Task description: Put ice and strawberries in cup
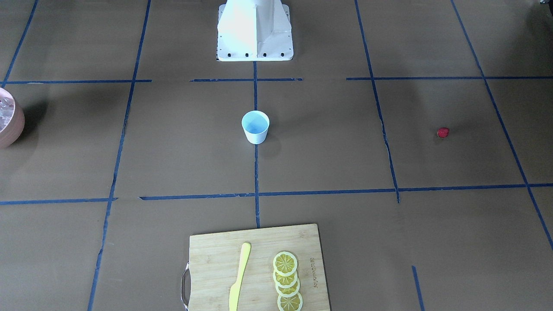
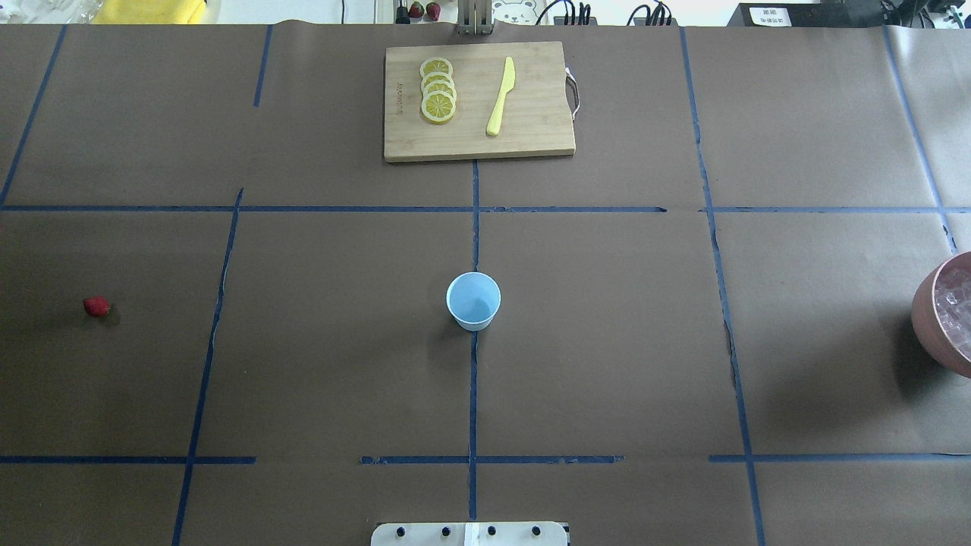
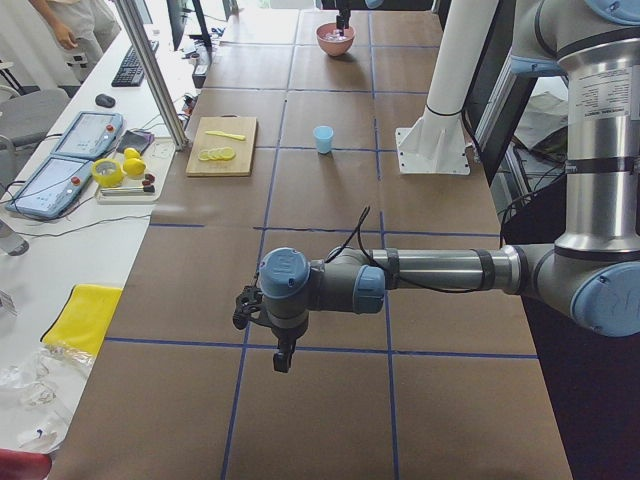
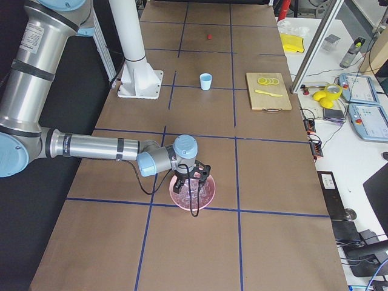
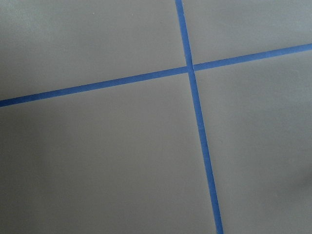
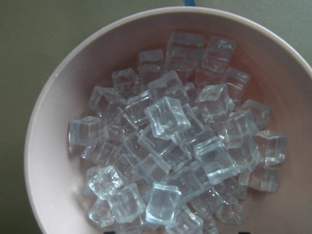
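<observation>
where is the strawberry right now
In the overhead view the strawberry lies alone on the table at the far left, the robot's left side, roughly level with the cup at the centre.

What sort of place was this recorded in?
Most likely a robotics lab set up for data collection: a paper-covered table marked with a blue tape grid, a white robot pedestal on it, and teach pendants on the side bench.
</observation>
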### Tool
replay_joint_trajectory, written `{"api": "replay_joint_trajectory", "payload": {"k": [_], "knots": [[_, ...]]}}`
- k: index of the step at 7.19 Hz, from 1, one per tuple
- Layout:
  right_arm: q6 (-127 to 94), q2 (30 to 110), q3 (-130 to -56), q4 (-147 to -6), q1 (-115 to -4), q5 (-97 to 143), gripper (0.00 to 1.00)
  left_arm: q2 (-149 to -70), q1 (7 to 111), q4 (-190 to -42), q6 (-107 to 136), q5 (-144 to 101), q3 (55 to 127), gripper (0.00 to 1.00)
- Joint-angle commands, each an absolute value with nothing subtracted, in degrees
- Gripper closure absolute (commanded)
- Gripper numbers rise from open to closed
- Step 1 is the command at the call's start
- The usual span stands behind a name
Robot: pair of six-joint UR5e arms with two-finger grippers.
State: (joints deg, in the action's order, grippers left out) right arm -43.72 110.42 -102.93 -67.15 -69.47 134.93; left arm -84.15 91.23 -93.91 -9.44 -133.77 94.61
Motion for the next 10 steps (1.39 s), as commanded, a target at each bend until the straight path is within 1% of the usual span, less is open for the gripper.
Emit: {"api": "replay_joint_trajectory", "payload": {"k": [1,2,3,5,6,7,8,9,10], "knots": [[-43.86,108.65,-101.44,-67.15,-68.91,134.74,0.19,-84.11,91.23,-93.87,-9.49,-133.86,94.75,0.00],[-44.03,108.28,-100.56,-67.06,-68.82,134.82,0.23,-84.11,91.23,-93.95,-9.49,-133.86,94.75,0.00],[-44.64,107.67,-100.46,-67.06,-68.73,134.74,0.25,-84.11,91.23,-93.87,-9.49,-133.86,94.66,0.00],[-44.91,107.49,-100.20,-67.06,-68.56,134.74,0.27,-84.11,91.23,-93.87,-9.49,-133.86,94.75,0.00],[-44.91,107.49,-100.20,-66.97,-68.55,134.74,0.35,-84.11,91.23,-93.87,-9.49,-133.86,94.75,0.00],[-44.91,107.49,-100.20,-67.06,-68.55,134.74,0.50,-84.11,91.23,-93.87,-9.49,-133.86,94.75,0.00],[-44.91,107.49,-100.20,-66.97,-68.55,134.82,0.68,-83.94,91.23,-93.95,-9.58,-133.94,94.75,0.00],[-44.91,107.49,-100.28,-66.97,-68.55,134.82,0.92,-83.85,91.23,-93.96,-9.58,-133.95,94.83,0.00],[-44.83,107.49,-100.63,-66.89,-68.55,135.00,0.99,-83.85,91.23,-93.96,-9.58,-133.95,94.75,0.00]]}}
